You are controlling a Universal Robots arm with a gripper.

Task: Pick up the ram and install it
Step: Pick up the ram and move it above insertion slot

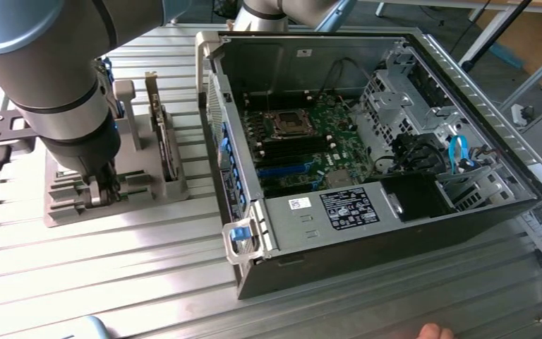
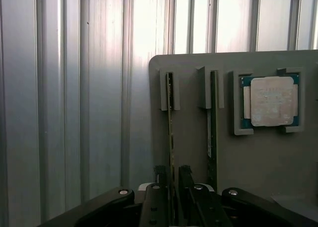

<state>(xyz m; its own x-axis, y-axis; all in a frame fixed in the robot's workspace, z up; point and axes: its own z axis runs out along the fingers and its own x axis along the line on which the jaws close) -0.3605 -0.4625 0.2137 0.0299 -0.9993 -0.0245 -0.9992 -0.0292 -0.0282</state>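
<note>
The ram (image 2: 170,122) stands on edge in a slot of the grey holder (image 2: 189,68), seen as a thin green strip. My gripper (image 2: 172,175) is lowered over it, open, with one black finger on each side of the strip and a narrow gap left to each. In the exterior view my gripper (image 1: 101,192) sits low at the holder (image 1: 149,192) on the table, at the exterior view's left of the open computer case (image 1: 252,233). The arm hides the ram there. The motherboard (image 1: 341,152) lies inside the case with black memory slots (image 1: 295,150) below the processor socket.
A second green ram stick stands on edge in the slot beside the ram, also seen as a thin strip. A square silver processor (image 2: 271,101) lies in a recess of the holder. The table (image 1: 111,282) is ribbed metal. A hand (image 1: 436,330) shows at its near edge.
</note>
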